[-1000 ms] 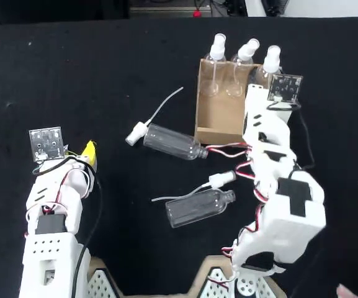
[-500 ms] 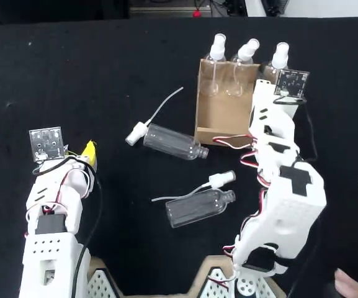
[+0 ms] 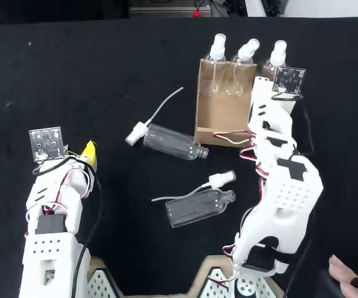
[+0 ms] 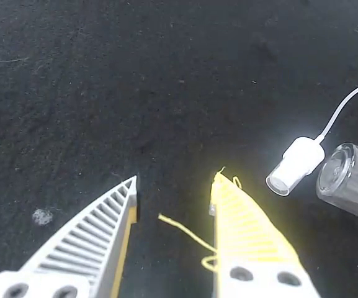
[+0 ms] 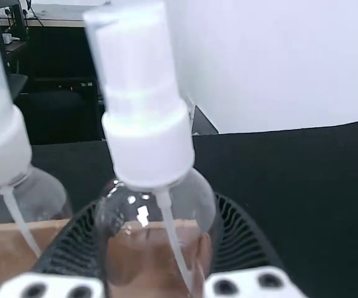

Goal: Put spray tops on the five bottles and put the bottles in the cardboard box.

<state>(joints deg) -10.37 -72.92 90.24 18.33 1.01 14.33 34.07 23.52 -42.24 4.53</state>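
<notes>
My right tool (image 5: 157, 248) pinches a capped bottle (image 5: 147, 205) upright at the far right corner of the cardboard box (image 3: 219, 115), beside two other capped bottles (image 3: 216, 62) standing inside; whether mine is over the wall I cannot tell; I judge this the boxing of the third bottle, so next comes lowering and letting go. My left tool (image 4: 176, 183) hangs spread above the worktop (image 3: 73, 62) near a loose spray top (image 4: 295, 165); two uncapped bottles (image 3: 172, 142) lie on it.

A black-covered table (image 3: 73, 62) carries a cardboard box (image 3: 219, 118) right of centre, near the top. Left of the box lies a capless clear bottle (image 3: 172, 142), with a loose spray top (image 3: 137, 132) just beside its left end. At lower centre lies a second bottle (image 3: 197, 207), with another spray top (image 3: 222, 179) just above it.
</notes>
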